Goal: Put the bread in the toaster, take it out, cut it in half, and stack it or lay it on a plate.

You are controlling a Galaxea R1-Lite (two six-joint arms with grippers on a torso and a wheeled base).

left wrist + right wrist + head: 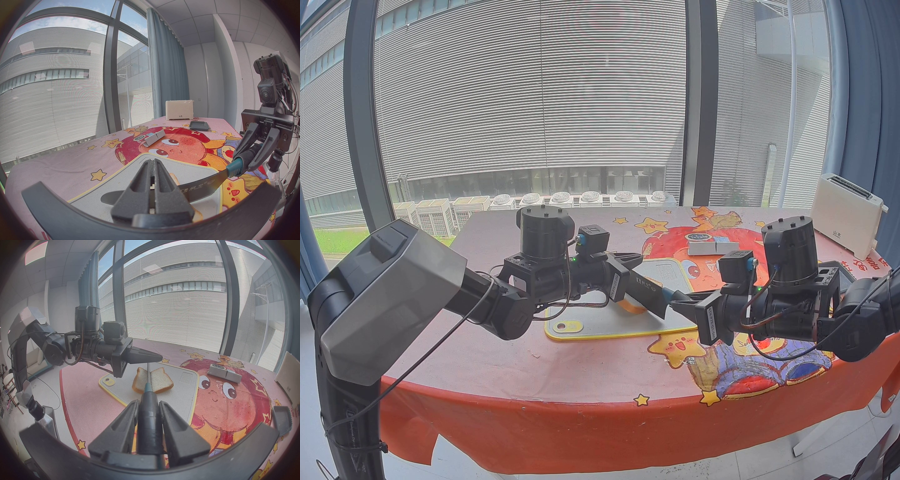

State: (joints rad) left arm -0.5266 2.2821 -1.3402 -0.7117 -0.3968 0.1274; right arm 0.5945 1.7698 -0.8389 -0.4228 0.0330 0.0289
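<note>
Cutting appears under way, with the right gripper [148,404] loosely around the knife [200,188] across the bread [160,382], the left gripper [156,357] pinched together close by it, and plating left.

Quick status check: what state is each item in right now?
right claw: slightly open, loosely around knife
left claw: shut, over the bread
bread: flat on cutting board, blade across its middle
toaster: upright, no bread sticking out
plate: empty
</note>
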